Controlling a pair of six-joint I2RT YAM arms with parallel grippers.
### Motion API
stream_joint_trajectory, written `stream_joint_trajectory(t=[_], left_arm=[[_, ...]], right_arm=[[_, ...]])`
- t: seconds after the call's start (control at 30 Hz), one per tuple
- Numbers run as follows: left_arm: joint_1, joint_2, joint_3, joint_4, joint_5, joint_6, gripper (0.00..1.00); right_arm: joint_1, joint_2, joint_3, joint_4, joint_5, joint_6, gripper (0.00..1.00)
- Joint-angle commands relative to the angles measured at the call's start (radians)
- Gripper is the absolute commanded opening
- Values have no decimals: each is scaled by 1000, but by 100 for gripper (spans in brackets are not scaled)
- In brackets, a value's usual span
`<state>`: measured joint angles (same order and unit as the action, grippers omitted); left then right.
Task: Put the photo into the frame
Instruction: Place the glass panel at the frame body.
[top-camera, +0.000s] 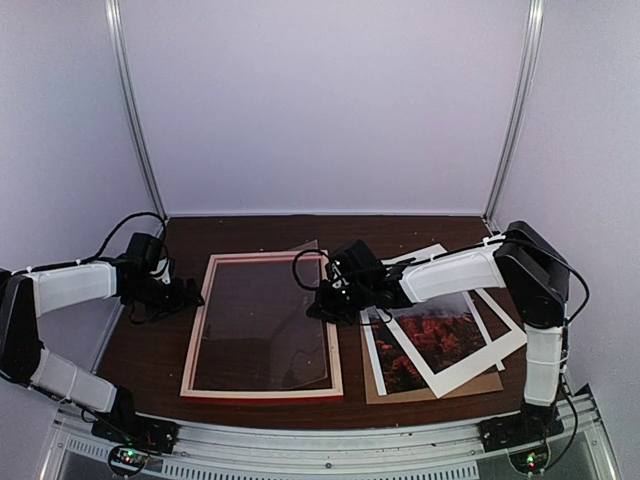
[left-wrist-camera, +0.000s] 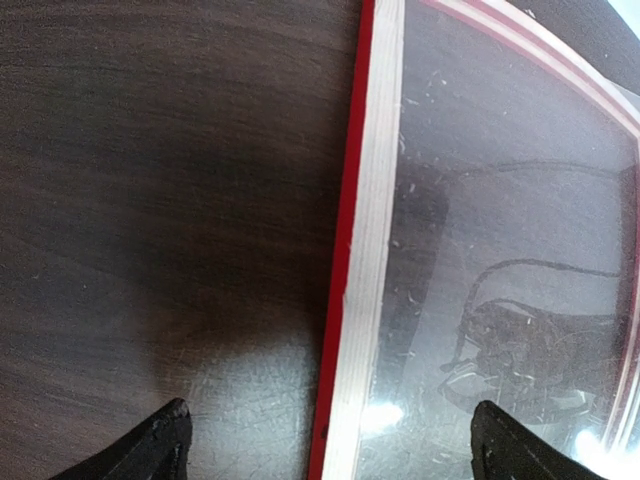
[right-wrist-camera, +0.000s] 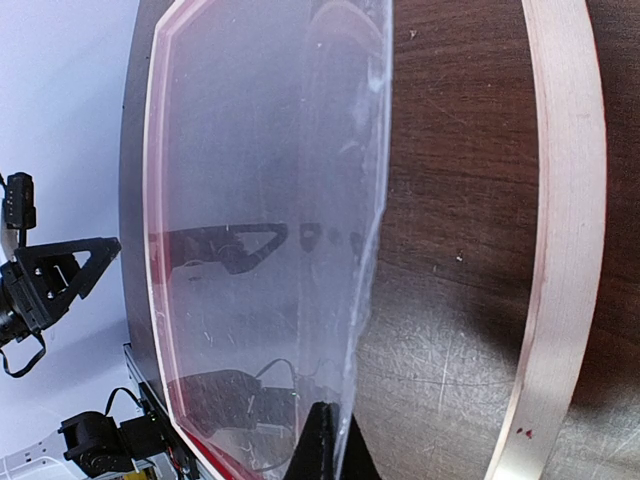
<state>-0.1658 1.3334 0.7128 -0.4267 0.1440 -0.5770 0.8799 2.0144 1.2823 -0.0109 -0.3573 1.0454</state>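
Observation:
The frame lies back-up on the dark table, with red outer edges and pale wood sides. A clear sheet leans tilted over it. My right gripper is shut on that sheet's right edge. In the right wrist view the closed tips pinch the clear sheet, with the frame's rail beyond. My left gripper stands open at the frame's left side. Its fingers straddle the left rail without touching it, the gripper wide apart. The photo lies to the right of the frame.
A brown backing board lies under the photo and other white-bordered sheets at the right. The right arm reaches across them. Pale walls close in the back and sides; a metal rail runs along the near edge.

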Motion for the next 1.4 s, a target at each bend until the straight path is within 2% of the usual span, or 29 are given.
stream_joint_trajectory(t=[0.0,1.37], left_arm=[[-7,-19,27,2,-13,14,98],[-6,-21,31,-7,-12,19,98]], right_arm=[[-2,-11,1,-21,50,-7,0],[1,7,29,-44,47,-35,0]])
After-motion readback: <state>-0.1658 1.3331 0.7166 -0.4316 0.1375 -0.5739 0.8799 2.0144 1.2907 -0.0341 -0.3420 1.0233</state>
